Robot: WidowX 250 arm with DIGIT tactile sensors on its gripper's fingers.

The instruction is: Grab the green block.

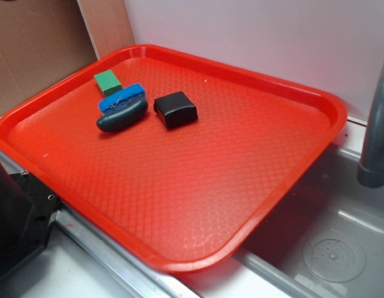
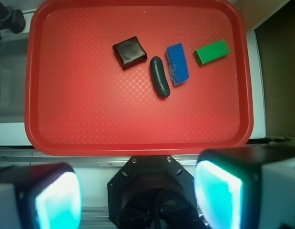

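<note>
no readable text, no labels or numbers (plain surfaces throughout)

green block (image 1: pixel 108 82), black block (image 1: pixel 175 109), red tray (image 1: pixel 198 186)

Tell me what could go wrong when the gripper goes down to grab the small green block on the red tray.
1. The small matte green rectangular block lies close beside the blue sponge; an open finger may hit the sponge.
2. The block also sits near the rim of the red plastic tray, so a finger may catch it.
3. The gripper, high above, could descend off-centre.
</note>
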